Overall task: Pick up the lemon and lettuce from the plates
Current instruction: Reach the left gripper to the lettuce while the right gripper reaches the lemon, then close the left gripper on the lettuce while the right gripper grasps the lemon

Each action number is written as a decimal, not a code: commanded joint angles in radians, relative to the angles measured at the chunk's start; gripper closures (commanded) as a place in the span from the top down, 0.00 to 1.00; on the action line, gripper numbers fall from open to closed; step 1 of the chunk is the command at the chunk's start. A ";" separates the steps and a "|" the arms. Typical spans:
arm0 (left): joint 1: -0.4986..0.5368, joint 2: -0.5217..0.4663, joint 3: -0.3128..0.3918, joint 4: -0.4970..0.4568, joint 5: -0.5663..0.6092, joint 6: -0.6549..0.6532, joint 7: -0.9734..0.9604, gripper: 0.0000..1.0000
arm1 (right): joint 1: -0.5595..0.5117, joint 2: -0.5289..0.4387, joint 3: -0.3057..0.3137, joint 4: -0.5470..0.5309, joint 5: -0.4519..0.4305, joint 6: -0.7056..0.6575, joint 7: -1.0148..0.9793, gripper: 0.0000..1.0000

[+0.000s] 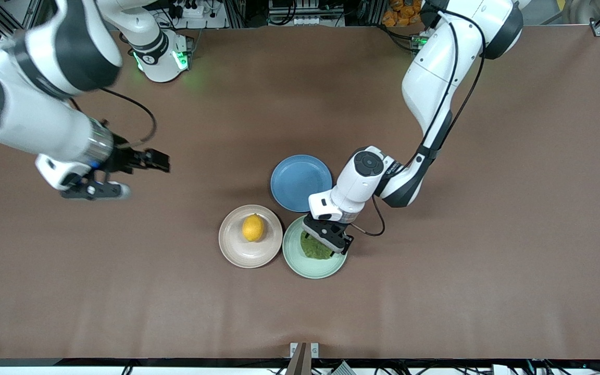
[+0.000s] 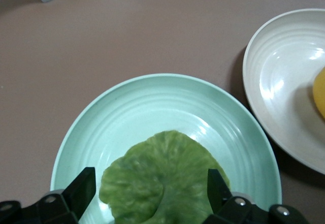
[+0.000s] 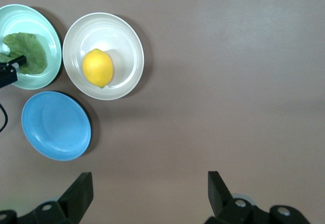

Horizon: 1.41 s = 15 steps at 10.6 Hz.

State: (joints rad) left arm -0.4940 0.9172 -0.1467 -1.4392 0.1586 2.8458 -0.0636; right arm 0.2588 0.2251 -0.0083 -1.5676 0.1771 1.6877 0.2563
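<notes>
The lemon lies on the beige-pink plate; both also show in the right wrist view, lemon on plate. The lettuce lies on the mint green plate, which touches the beige plate on the side toward the left arm's end. My left gripper is low over the lettuce, open, one finger on each side of the leaf on the green plate. My right gripper is open and empty, up over bare table toward the right arm's end.
An empty blue plate lies just farther from the front camera than the two plates. A metal bracket sits at the table's front edge.
</notes>
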 commanded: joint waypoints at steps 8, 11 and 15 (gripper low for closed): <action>-0.011 0.017 0.032 -0.004 0.019 0.012 -0.091 0.60 | 0.204 0.351 -0.013 0.104 0.004 0.294 0.373 1.00; -0.011 0.015 0.032 -0.010 0.018 0.003 -0.116 0.53 | 0.232 0.436 -0.013 0.107 0.004 0.432 0.438 1.00; -0.014 0.009 0.036 -0.007 0.016 -0.054 -0.127 0.38 | 0.257 0.487 -0.022 0.112 0.004 0.484 0.463 1.00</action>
State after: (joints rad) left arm -0.4973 0.9355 -0.1219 -1.4450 0.1586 2.8193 -0.1482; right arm 0.4950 0.6749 -0.0157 -1.4899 0.1769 2.1460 0.6838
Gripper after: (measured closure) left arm 0.564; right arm 0.000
